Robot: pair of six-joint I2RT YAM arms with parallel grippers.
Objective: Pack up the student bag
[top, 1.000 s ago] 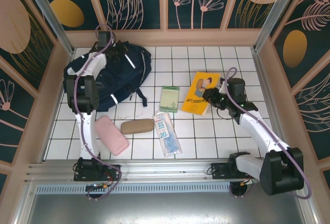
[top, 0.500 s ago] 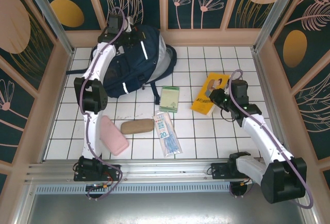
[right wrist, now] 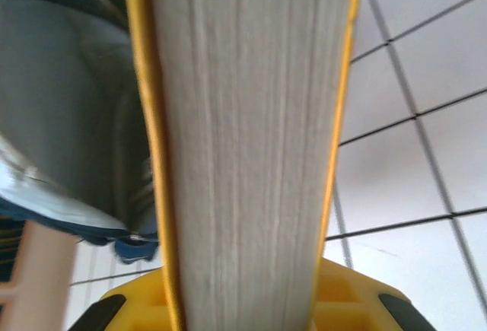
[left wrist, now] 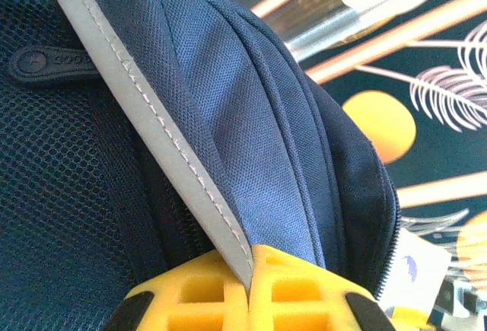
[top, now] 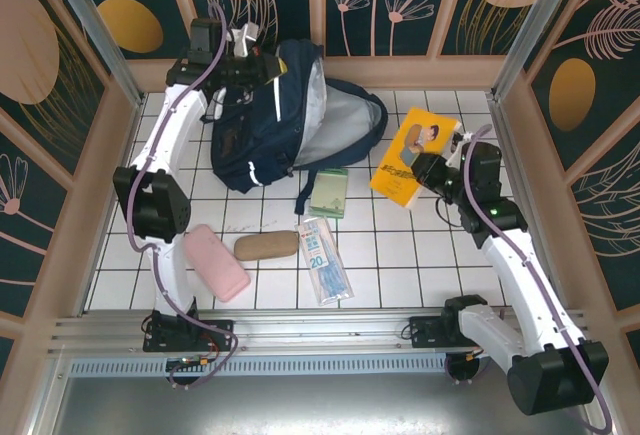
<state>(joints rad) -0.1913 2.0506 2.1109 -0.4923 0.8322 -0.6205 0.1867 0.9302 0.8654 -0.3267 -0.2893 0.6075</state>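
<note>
Just right of the student bag [top: 262, 130], a yellow book [top: 408, 150] is clamped in the right gripper [top: 426, 168] — the bag's mouth is held open, apparently to receive it, by the left gripper [left wrist: 249, 285], pinched onto its fabric.

Blue numeral "20" on the white label of the flat clear plastic packet [top: 323, 260], mid-table toward the near edge of the white tiled table [top: 400, 255]. Raised letters beginning "GOOD", remainder unclear, on the dark rubber tab [left wrist: 46, 63] of the navy blue fabric backpack [left wrist: 251, 133]. Cover print of the yellow paperback book [top: 410, 160]: illegible.
</note>
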